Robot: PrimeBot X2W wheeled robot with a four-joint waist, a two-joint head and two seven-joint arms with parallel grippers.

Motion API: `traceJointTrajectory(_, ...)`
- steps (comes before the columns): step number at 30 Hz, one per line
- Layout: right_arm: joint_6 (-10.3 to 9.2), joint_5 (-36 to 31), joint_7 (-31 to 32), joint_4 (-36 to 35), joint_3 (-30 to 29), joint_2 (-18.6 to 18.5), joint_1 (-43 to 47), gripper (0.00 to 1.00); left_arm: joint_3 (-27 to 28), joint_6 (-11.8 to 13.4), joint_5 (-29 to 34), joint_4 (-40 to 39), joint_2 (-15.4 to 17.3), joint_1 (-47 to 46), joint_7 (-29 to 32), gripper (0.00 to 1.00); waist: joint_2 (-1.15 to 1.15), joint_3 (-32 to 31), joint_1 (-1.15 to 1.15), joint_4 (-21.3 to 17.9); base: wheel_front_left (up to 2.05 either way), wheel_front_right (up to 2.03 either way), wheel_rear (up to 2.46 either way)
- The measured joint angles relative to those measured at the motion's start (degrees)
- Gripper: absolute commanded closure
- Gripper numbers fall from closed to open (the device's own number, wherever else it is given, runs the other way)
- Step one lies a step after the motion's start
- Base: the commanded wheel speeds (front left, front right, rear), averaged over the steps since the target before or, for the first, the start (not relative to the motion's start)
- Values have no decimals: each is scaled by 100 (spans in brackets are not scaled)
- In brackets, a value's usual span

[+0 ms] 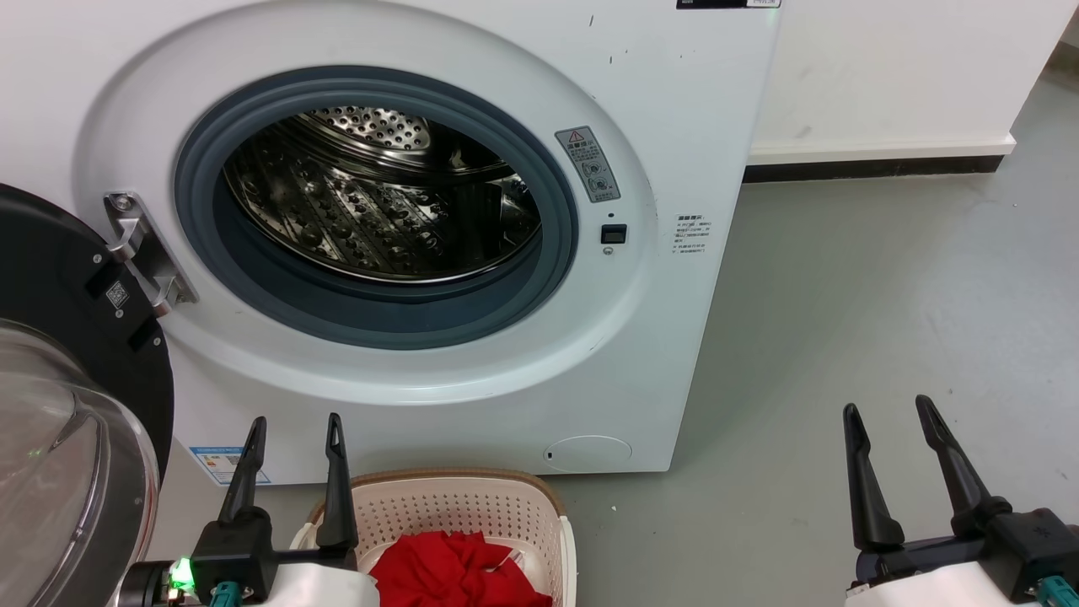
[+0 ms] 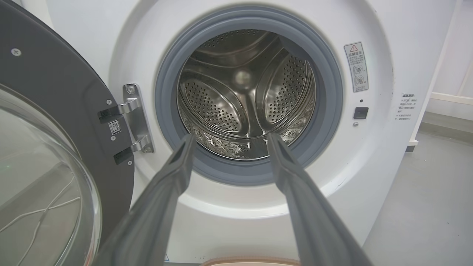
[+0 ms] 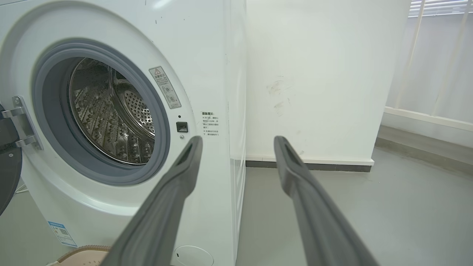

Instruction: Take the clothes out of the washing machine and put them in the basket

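The left gripper [image 1: 296, 420] sits at the near edge, fingers spread and holding nothing, just left of the basket [image 1: 455, 477]. The clothes [image 1: 447, 569] lie bunched in the basket, red against its cream perforated wall. The right gripper [image 1: 888, 405] is equally spread and empty, well apart over open grey floor [image 1: 843, 320] that runs past the right side of the washing machine [image 1: 691, 126] to the white wall [image 1: 885, 67]. The door [image 1: 50, 278] stands swung open on the left, crowding that side. The perforated steel of the drum [image 1: 379, 211] is in plain view.
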Motion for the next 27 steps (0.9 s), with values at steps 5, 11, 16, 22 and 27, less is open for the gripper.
traceJointTrajectory(5, 0, 0, 0, 2, 15, 0, 1, 0, 24, -26, 4, 5, -10, 3, 0, 0, 0, 5, 0, -7, 0, 0, 0)
traceJointTrajectory(11, 0, 5, 1, 53, 22, 2, 3, 100, 29, -48, 48, 64, -19, 13, 2, 100, 0, 16, 1, -4, 0, 0, 0)
traceJointTrajectory(16, 0, 73, 11, 294, 33, 3, 40, 100, 19, -49, -22, 339, -31, 127, 54, 100, 0, 17, 1, -3, 0, 0, 0)
traceJointTrajectory(22, 0, 826, 137, 400, 41, -18, 49, 100, 77, -118, -738, 435, -31, 105, 235, 100, 0, 20, 1, 6, 0, 0, 0)
traceJointTrajectory(27, 0, 1429, 250, 510, 47, -52, -26, 100, 121, -200, -1317, 509, -32, 40, 363, 100, 0, 22, 1, 13, 0, 0, 0)
